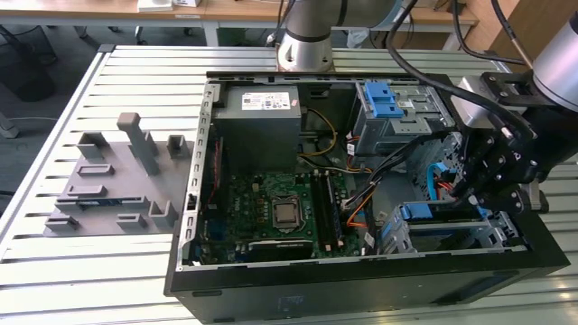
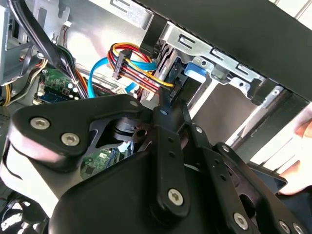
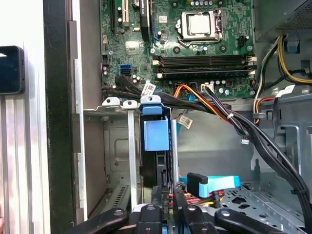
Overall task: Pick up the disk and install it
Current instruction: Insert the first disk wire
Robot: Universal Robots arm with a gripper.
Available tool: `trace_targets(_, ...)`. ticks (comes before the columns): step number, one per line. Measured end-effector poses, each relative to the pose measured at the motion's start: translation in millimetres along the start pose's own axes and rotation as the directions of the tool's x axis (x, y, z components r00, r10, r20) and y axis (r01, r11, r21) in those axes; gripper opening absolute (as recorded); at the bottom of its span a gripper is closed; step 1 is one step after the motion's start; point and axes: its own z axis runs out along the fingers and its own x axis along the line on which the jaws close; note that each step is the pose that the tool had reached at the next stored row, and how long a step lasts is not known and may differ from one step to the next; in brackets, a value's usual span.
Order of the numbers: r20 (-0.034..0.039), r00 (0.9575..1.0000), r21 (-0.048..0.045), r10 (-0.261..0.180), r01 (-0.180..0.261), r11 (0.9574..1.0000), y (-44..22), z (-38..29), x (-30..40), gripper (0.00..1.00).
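Inside the drive cage [image 3: 114,146], the disk [image 3: 157,146] stood on edge directly ahead of the gripper [image 3: 168,202]; jaws nearly closed, grip indeterminable.

Gripper [image 1: 492,177]: lowered inside the open computer case [image 1: 361,284], above the disk [image 1: 440,211]
Disk: seated in the drive cage
Counter [image 1: 91,271]: carries the case

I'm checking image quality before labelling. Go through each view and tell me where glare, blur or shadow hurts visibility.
Exterior view: even daylight, mild glare on the slatted table; the gripper reads as a dark mass against the case. Second wrist view: the gripper looms dark and soft up close, with blown-out brightness at one corner. First wrist view: the motherboard is sharp and well lit; the disk sits in bay shadow.
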Motion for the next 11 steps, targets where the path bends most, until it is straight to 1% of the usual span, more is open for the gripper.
trace_targets(2, 0.0000, 1.0000, -0.0002, 0.000, 0.000, 1.0000, 0.1, -3.1, 0.0, 0.24)
trace_targets(4, 0.0001, 1.0000, -0.0008, 0.000, 0.000, 1.0000, 0.1, -4.4, 0.0, 0.24)
trace_targets(5, 0.0004, 1.0000, -0.0008, 0.000, 0.000, 1.0000, 0.1, -4.3, 0.0, 0.22)
trace_targets(6, 0.0003, 1.0000, -0.0009, 0.000, 0.000, 1.0000, 0.1, -4.4, 0.0, 0.16)
trace_targets(7, 0.0003, 1.0000, -0.0009, 0.000, 0.000, 1.0000, 0.1, -4.4, 0.0, 0.16)
trace_targets(8, 0.0001, 1.0000, -0.0010, 0.000, 0.000, 1.0000, 0.1, -4.5, -0.1, 0.11)
trace_targets(11, 0.0000, 1.0000, -0.0010, 0.000, 0.000, 1.0000, 0.1, -4.5, 0.0, 0.11)
